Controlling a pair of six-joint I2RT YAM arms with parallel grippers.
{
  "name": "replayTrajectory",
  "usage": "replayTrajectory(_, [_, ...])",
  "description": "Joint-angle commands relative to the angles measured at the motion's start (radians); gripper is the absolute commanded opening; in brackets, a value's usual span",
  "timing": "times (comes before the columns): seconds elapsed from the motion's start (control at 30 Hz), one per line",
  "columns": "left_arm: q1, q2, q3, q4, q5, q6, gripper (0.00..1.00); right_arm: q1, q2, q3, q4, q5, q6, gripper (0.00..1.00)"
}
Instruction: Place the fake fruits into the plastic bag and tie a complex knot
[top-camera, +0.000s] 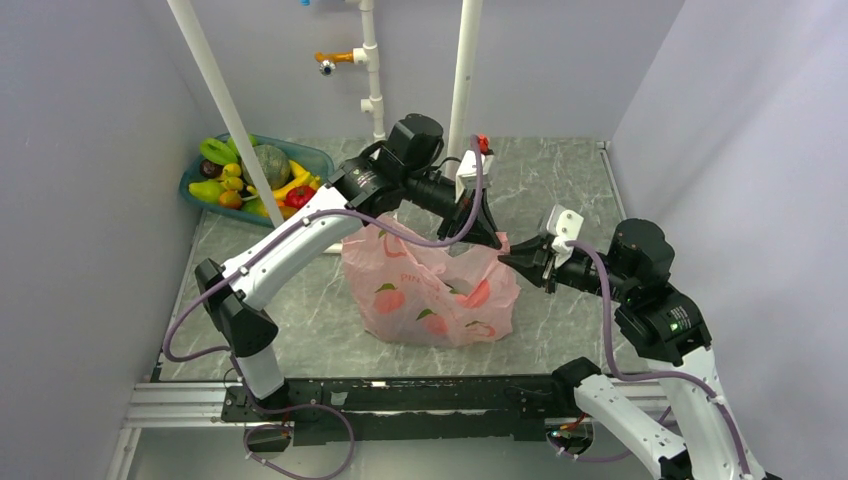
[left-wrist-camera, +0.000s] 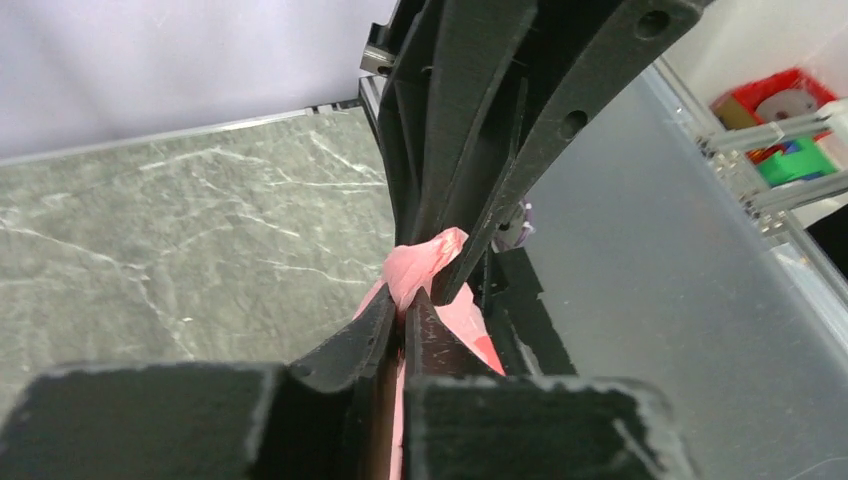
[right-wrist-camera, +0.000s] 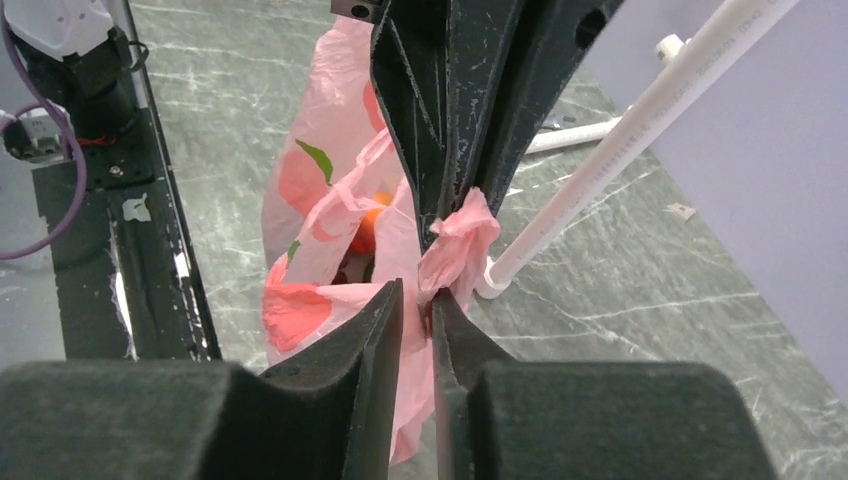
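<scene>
Tying, I reckon: left hand (left-wrist-camera: 402, 320) and right hand (right-wrist-camera: 430, 312) each pinch film of the thin pink fruit-printed plastic bag (top-camera: 430, 295); next I'd let go with one hand and keep hold with the other.

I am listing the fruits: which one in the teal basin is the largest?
The round grey-green fruit in the basin; the yellow, green and red pieces around it are all clearly smaller.
</scene>
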Motion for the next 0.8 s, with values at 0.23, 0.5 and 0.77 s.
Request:
replayTrajectory(0.23, [0.011,-0.156,-0.087,0.115,-0.008,0.033,0.0,-0.001,-0.089,-0.034,0.03,0.099,0.212,0.99])
replayTrajectory(0.5, [0.008,-0.14,-0.052,0.103,0.054,0.03,0.0,0.001,0.017,-0.199,0.489,-0.078,0.329,0.99])
replayTrajectory(0.77, [0.0,-0.169,-0.074,0.132,-0.012,0.007,0.0,0.021,0.065,-0.335,0.611,-0.166,0.307,0.23])
